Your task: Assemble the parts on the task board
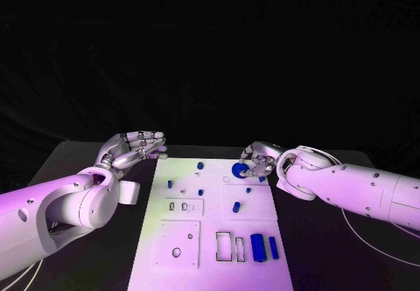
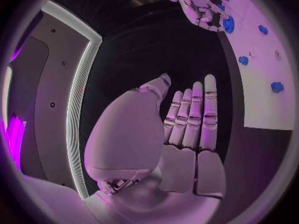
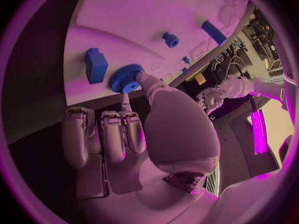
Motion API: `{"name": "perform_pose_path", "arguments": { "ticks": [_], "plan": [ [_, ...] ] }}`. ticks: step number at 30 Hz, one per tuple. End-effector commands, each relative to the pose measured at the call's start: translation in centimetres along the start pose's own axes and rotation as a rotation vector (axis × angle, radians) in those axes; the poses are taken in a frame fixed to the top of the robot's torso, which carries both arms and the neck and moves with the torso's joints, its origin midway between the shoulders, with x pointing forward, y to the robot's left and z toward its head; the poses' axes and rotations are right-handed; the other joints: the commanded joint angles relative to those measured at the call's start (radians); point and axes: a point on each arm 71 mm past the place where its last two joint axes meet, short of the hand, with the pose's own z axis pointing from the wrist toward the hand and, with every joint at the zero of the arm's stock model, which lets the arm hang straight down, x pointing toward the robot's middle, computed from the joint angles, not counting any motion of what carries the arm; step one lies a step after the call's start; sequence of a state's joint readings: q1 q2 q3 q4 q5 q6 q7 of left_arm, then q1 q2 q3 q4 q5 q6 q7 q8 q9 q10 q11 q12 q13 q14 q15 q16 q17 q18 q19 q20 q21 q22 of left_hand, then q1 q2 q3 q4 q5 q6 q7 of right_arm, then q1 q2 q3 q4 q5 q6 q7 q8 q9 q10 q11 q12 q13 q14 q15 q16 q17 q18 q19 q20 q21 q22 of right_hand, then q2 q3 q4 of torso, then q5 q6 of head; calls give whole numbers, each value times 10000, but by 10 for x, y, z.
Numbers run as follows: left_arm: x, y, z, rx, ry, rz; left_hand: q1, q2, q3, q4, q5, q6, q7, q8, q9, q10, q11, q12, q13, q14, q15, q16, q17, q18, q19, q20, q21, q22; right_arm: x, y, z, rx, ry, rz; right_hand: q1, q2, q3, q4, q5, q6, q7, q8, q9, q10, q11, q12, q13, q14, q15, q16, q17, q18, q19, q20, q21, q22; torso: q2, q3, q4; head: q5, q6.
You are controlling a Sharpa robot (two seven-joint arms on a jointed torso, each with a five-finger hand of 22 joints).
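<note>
- The task board (image 1: 210, 242) is a long white plate lying down the middle of the black tabletop (image 1: 79, 176), running from the far side toward the near edge.
- The right hand (image 1: 257, 162) sits at the board's far right edge and pinches a blue gear (image 1: 239, 169) between thumb and a finger; the wrist view shows the gear (image 3: 126, 78) at the thumb tip, right at the board's edge, with a blue block (image 3: 96, 64) just beside it.
- The left hand (image 1: 136, 147) hovers off the board's far left corner, holding nothing; its fingers (image 2: 196, 114) lie straight and side by side, the thumb set apart.
- Small blue pegs (image 1: 200, 164) are scattered over the board's far half.
- Two larger blue cylinders (image 1: 258, 247) lie side by side near the board's near right edge, beside two rectangular slots (image 1: 224, 245).
</note>
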State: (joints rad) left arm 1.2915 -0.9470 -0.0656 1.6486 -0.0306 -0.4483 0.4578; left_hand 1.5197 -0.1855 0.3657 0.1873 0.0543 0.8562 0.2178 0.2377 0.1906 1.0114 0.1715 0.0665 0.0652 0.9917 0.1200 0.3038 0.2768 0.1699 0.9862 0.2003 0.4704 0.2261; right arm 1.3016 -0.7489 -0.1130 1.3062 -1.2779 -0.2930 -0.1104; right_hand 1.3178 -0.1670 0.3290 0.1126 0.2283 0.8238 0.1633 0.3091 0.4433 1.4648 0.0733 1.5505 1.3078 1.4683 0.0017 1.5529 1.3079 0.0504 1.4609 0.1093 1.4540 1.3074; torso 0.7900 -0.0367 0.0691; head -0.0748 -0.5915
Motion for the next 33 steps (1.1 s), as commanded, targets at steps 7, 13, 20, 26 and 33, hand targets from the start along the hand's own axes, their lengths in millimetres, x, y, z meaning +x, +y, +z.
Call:
{"name": "perform_pose_path", "arguments": {
  "ticks": [7,13,20,26,33],
  "plan": [
    [1,-2,1,87,172,-42,-17,84,-28,-56,-32,-91,3,-47,-10,-67,14,-27,-8,-76,3,-60,11,63,-89,0,35,9,3,5,-1,-377,-451,-742,176,102,1025,-156,-167,872,-244,167,-67,1030,-149,168,2591,917,-110,71,2089,-139,181,-84,147,1306,-2,-13,1,-45,-10],
    [1,-1,2,81,161,-35,-17,84,-28,-56,-32,-91,3,-47,-10,-67,14,-27,-8,-76,3,-60,11,63,-89,0,35,9,1,11,-3,-694,-1152,-1075,84,29,1412,-252,-163,1210,-368,208,-43,1060,-260,203,2630,930,-207,83,2149,-166,249,-177,221,1416,-7,-10,14,-62,2],
    [0,-1,2,77,136,-21,-17,84,-28,-56,-32,-91,3,-47,-10,-67,14,-27,-8,-76,3,-60,11,63,-89,0,35,9,-2,25,-8,-1204,-1976,-1215,-34,-24,1617,-294,-131,1381,-433,206,-21,1060,-324,203,2630,943,-261,96,2215,-188,305,-230,281,1503,-20,-8,7,-13,21],
    [1,0,3,74,148,-24,-24,104,-18,-68,-32,-91,2,-51,-11,-72,14,-25,-8,-74,3,-64,19,64,-101,0,53,18,-5,50,-11,-1919,-2398,-1474,-111,-62,1670,-292,-132,1421,-448,190,-17,1060,-338,203,2630,952,-274,105,2260,-216,378,-246,361,1608,-19,-8,-12,33,63],
    [2,0,3,67,168,-33,-26,106,-16,-71,-32,-91,0,-51,-11,-72,13,-24,-7,-74,3,-65,21,63,-107,1,55,20,0,82,-6,-2742,-2433,-1614,-167,-99,1727,-305,-108,1470,-469,178,-10,1060,-358,203,2630,956,-291,109,2279,-235,425,-263,413,1676,7,-13,14,175,97]
  ]
}}
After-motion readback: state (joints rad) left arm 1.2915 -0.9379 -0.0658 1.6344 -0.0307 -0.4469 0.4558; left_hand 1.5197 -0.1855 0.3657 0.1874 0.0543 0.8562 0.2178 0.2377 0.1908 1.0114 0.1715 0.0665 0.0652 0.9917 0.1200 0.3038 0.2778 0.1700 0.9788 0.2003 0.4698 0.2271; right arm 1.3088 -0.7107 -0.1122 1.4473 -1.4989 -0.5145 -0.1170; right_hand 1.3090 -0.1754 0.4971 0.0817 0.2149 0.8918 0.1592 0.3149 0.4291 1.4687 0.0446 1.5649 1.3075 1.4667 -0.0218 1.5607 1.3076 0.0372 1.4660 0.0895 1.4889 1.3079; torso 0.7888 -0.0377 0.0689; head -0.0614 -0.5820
